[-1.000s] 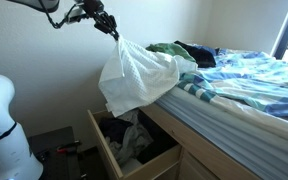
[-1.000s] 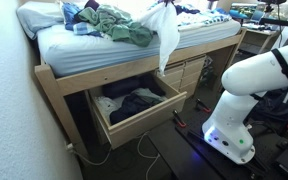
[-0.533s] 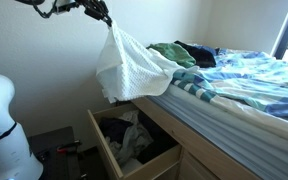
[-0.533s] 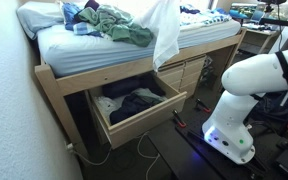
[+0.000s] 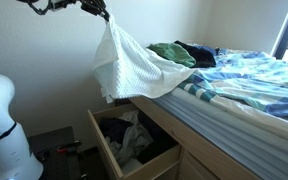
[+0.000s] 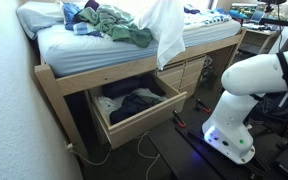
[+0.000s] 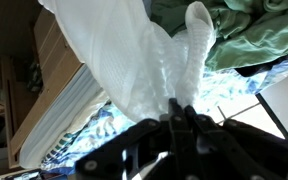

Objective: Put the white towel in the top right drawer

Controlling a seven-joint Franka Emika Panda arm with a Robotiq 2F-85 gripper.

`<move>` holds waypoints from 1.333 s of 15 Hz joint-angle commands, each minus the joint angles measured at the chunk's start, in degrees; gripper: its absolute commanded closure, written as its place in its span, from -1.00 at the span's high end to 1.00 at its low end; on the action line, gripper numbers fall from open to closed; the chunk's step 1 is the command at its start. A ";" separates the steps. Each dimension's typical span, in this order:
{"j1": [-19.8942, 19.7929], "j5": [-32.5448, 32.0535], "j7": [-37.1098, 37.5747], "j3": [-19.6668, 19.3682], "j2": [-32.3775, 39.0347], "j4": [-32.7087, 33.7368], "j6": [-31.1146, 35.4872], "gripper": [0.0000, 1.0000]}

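1. In an exterior view, the black two-finger gripper (image 5: 102,12) is seen high above the bedside, its jaws clamped on a gathered corner of the thin, floppy white towel (image 5: 129,68). The towel is hung from that pinch in a broad drape, with its far edge laid on the corner of the mattress, touching the rumpled green garment (image 5: 170,52). Directly below, the light tan wooden pull-out drawer (image 5: 102,146) is pulled open and is seen to be partly filled with dark and pale clothes. The towel is held in the air well above the drawer and is not in it. The blue-and-white patterned bedsheet (image 5: 249,75) is spread over the bed, and the robot's rounded white base (image 5: 2,125) is seen at the frame's edge.

2. In an exterior view from the side of the bed, the white towel (image 6: 166,35) is shown hanging down past the bed's wooden side rail, above the open drawer (image 6: 144,116). The gripper is cut off by the top of the frame.

3. In the wrist view, the gripper (image 7: 181,108) is shown with its fingers pressed together on the bunched cloth of the white towel (image 7: 144,60), and the green garment (image 7: 254,30) is seen beyond it.
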 commanded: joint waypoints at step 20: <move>1.67 4.85 -4.24 8.43 -7.02 7.38 -13.26 -0.98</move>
